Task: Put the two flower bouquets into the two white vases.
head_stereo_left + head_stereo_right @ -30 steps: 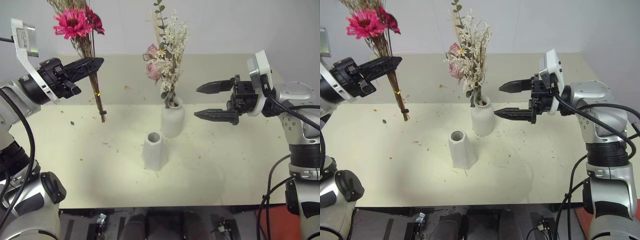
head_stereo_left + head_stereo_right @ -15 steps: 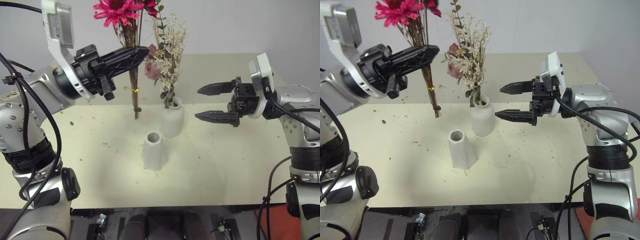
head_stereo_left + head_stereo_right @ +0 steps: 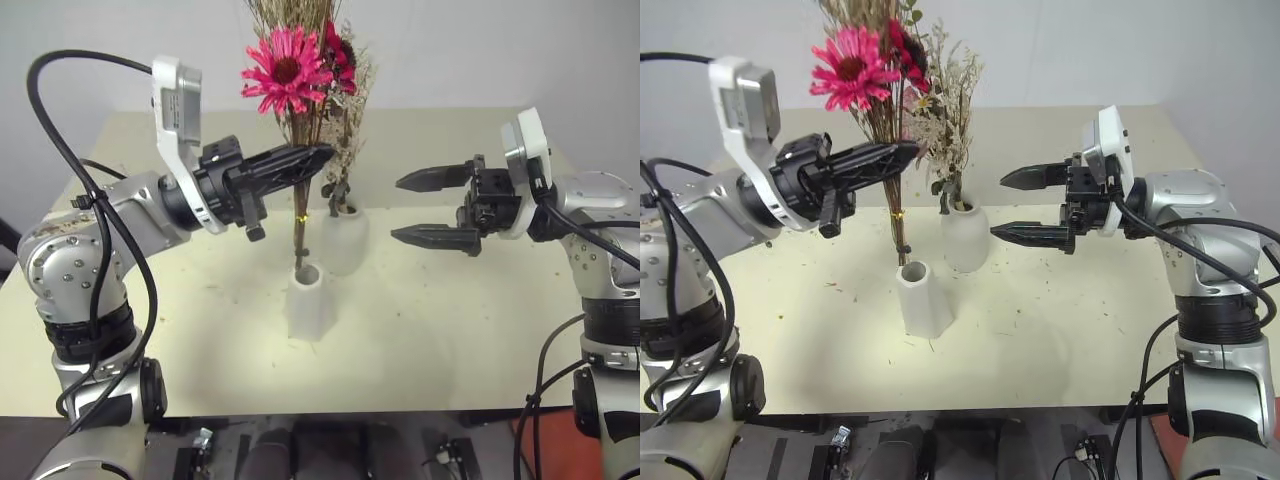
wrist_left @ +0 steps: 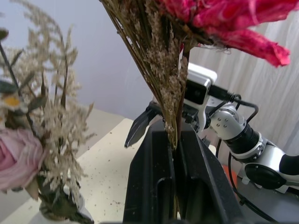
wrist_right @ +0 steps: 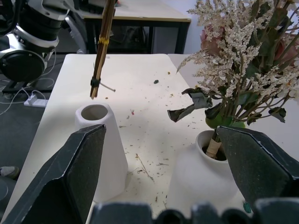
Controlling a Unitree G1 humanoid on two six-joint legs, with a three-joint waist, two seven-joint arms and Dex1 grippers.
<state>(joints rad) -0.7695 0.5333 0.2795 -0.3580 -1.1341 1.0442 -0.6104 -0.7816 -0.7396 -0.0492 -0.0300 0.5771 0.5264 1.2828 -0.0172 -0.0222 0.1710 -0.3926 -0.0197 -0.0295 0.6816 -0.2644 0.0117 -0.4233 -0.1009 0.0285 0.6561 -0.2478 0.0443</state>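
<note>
The tan bouquet with the magenta flower (image 3: 291, 75) hangs upright over the cone vase (image 3: 308, 299), stem tips just above its mouth (not yet inside), clamped in the left gripper (image 3: 318, 157). Just behind the cone vase, the bottle vase (image 3: 346, 236) holds the pink rose bouquet (image 5: 243, 70). Beyond the bottle vase the right gripper (image 3: 420, 208) hovers with fingers spread wide, empty.

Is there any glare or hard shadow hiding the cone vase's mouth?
Left eye view: even light, no glare, the cone vase throws only a faint shadow on the table. Right wrist view: its mouth shows plainly lit, the tan bouquet stems ending near it.
</note>
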